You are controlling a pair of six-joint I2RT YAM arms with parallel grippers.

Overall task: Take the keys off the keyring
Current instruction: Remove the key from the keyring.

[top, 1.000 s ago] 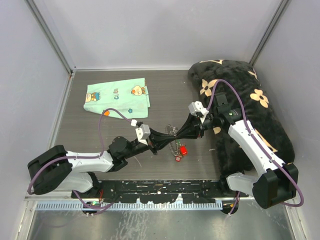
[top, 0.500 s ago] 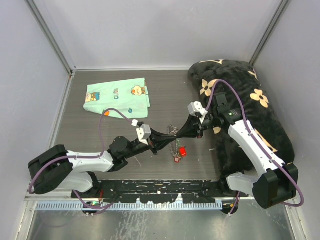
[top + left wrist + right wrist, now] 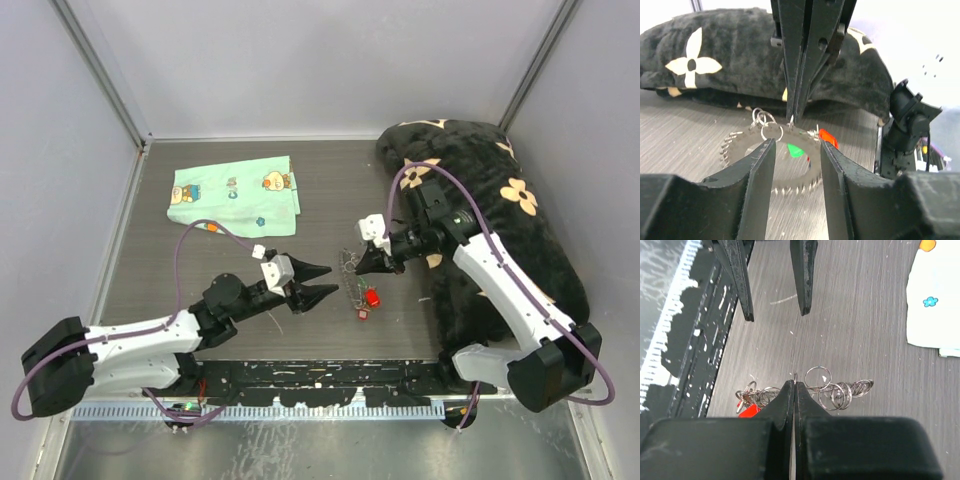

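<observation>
Nearest our bases, the keys (image 3: 371, 298) hang bunched above the counter (image 3: 340, 190), one with a red head and beside it a green key (image 3: 795, 150). They sit at the keyring (image 3: 727, 149), which hangs as a coiled wire loop from the right tool. The left tool (image 3: 797, 145) hovers just short of that bunch, its jaws spread and holding nothing, with the green key framed in the gap. Just beyond, the right tool (image 3: 793, 385) comes in from the far side with its jaws pressed together and its tip at the small split rings (image 3: 835, 390). A sliver of wire shows at the tip, pinched between the jaws. Farther off are the black flowered cushion (image 3: 470, 150) and the mint cloth (image 3: 235, 195), neither touching the bunch.

We judge the step in hand to be getting hold of one key so it can be worked off. To do it well, we should let the right tool anchor the ring rather than drag it. The left tool should come in low and close on a single key head, square across the flat plastic faces rather than on the thin blade. Catching a second key or a split ring would likely jam the slide. Thin wire can spring out of shut jaws, so we should pull gently along the wire toward its opening and watch that the bunch does not swing or drop.
</observation>
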